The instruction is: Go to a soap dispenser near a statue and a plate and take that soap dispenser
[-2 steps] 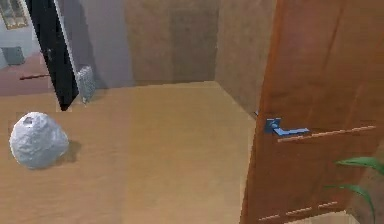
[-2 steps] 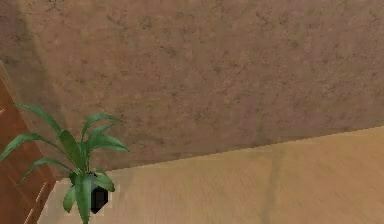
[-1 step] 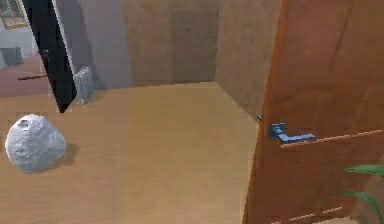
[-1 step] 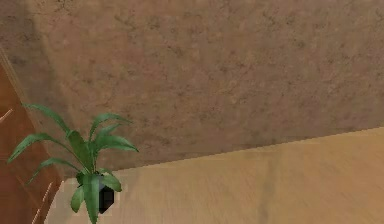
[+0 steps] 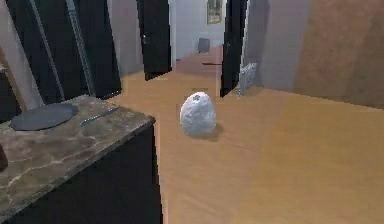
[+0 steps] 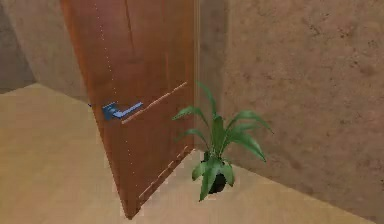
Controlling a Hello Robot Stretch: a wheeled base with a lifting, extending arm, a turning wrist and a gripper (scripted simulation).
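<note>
Honestly, I cannot tell my fingers' state, nor where the soap dispenser stands. The marble counter (image 5: 75, 150) bearing a flat dark plate (image 5: 42, 117) seems likeliest, since dispensers keep near dishes.

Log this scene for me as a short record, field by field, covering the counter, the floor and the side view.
counter: marbled top, dark cabinet, forward view's lower left
on counter: dark round plate; thin grey item beside it, too small to name
floor: pale rounded lump on wood floor
ahead: dark doors onto a hallway
side view: wooden door with blue handle; potted plant beside it
</note>
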